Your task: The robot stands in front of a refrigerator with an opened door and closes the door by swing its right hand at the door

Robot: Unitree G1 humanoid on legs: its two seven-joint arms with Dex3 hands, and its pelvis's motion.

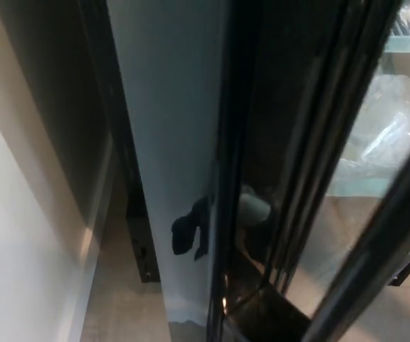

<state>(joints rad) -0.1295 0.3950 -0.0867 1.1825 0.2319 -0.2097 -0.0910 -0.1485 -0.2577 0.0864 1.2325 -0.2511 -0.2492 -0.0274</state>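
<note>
A hand's dark reflection shows on the fridge's pale side panel, next to the dark glass door. Can't tell which hand or if its fingers are open.

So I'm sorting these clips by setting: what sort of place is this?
Probably a kitchen or pantry corner indoors. A refrigerator door stands open edge-on, a shelf inside holds a clear plastic bag, and a pale wall meets a tiled-looking floor. A dark reflection shows near the door's edge.
</note>
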